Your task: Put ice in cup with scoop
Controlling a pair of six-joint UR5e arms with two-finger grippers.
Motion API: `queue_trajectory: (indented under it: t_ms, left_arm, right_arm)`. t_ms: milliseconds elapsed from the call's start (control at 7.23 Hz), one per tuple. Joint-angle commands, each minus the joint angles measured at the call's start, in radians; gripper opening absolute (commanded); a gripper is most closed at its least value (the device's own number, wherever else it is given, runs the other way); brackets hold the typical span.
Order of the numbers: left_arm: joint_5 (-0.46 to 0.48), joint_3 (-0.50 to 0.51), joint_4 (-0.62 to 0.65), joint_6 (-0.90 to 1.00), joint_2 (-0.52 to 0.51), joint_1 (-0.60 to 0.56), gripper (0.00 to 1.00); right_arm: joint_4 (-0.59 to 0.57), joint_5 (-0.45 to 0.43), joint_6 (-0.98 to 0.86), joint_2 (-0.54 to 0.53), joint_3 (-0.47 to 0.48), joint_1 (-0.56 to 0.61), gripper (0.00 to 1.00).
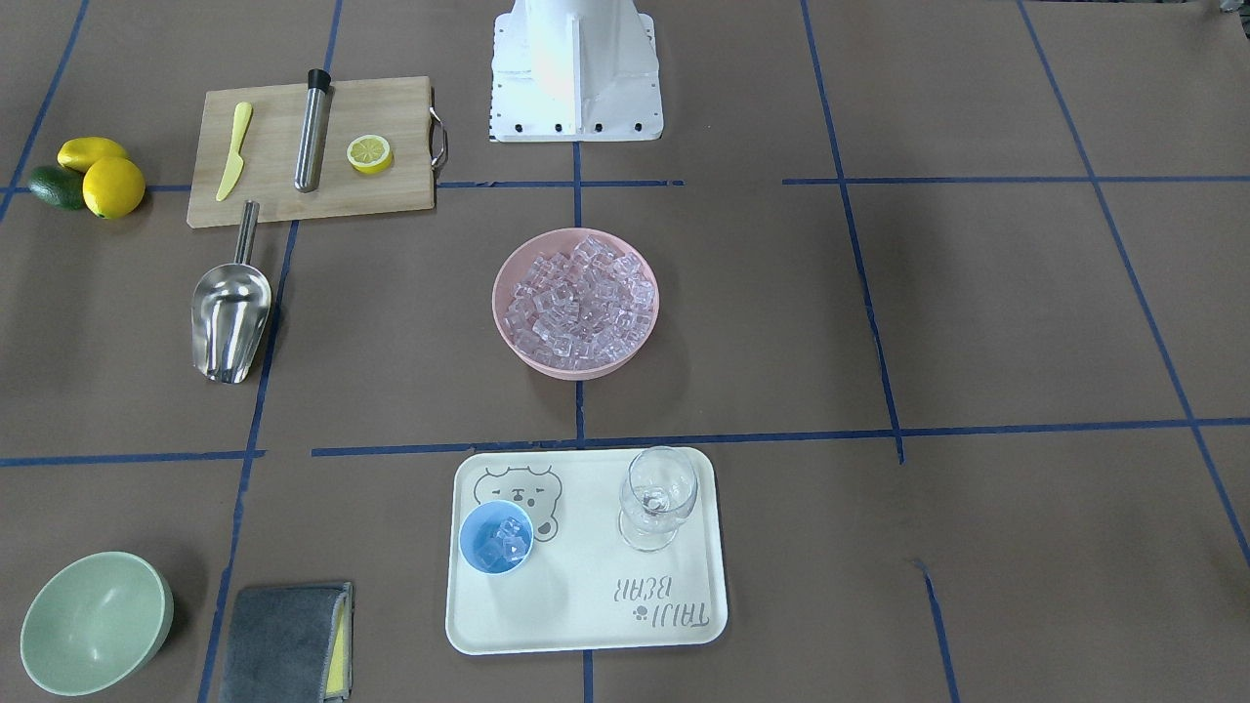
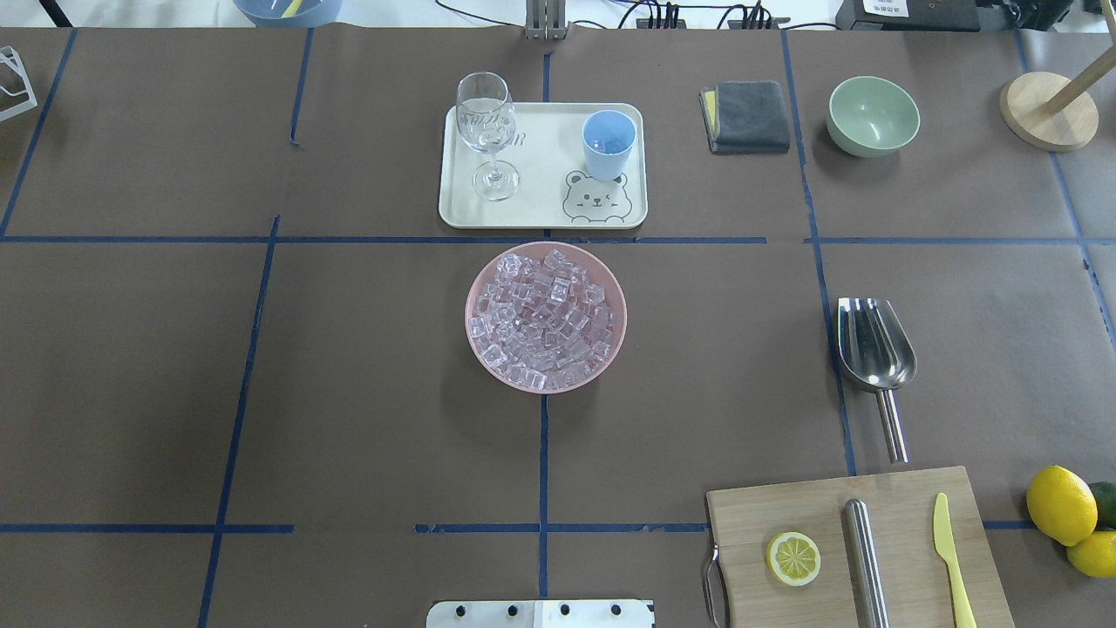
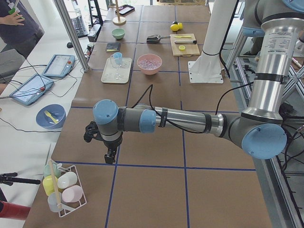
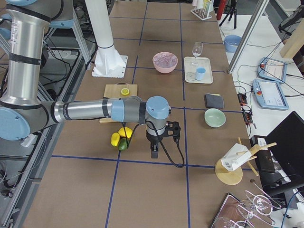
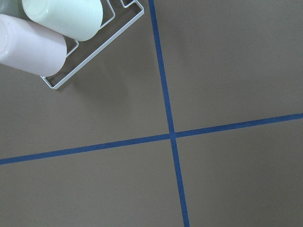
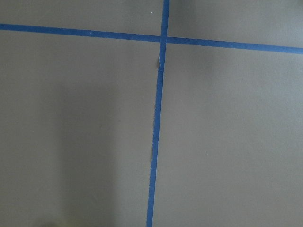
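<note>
Here, the scoop (image 1: 230, 322) is lying on the counter (image 1: 977, 312) just beside the cutting board (image 1: 273, 146), its trough empty and its handle pointing toward the board. The ice (image 1: 578, 298) is sitting heaped in the pink bowl (image 1: 576, 369) mid-counter. A few cubes are resting inside the cup (image 1: 477, 547), which is standing upright on the tray (image 1: 586, 615) near the stemmed glass (image 1: 659, 493). The left claw (image 3: 110, 156) is hanging over bare counter at one end, and the right claw (image 4: 154, 151) is hanging at the other end near the lemons (image 4: 115, 138). Whether either is released or clenched, I cannot tell.
</note>
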Motion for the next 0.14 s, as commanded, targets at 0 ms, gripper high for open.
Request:
queue_trajectory:
  t_ms: [0]
  left_arm:
    - [0.0, 0.0, 0.0, -0.001, 0.0, 0.0, 1.0]
  right_arm:
    - [0.001, 0.0, 0.0, 0.002, 0.0, 0.0, 1.0]
